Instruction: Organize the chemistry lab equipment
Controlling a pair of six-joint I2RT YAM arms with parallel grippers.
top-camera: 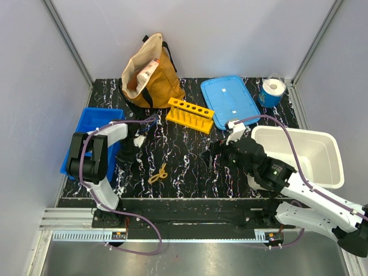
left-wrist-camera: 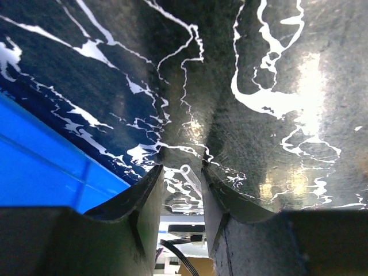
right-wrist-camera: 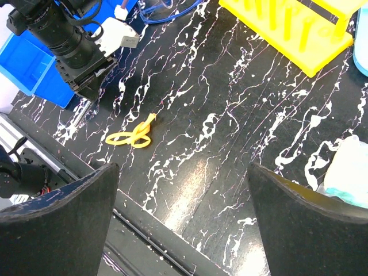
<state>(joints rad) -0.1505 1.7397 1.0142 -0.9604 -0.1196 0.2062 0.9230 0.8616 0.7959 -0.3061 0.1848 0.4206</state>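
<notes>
Tube, L wrist view: L gripper is closing around it low over the table, w/ the bin just beside. R wrist view: R gripper is hanging spread wide, holding nothing. Loop is lying loose ahead and glove is sitting at the right edge. Top view: rack is standing w/ no tubes visible in it. Judging by that, the task is barely getting going, w/ tube, loop and glove all waiting to be placed.
</notes>
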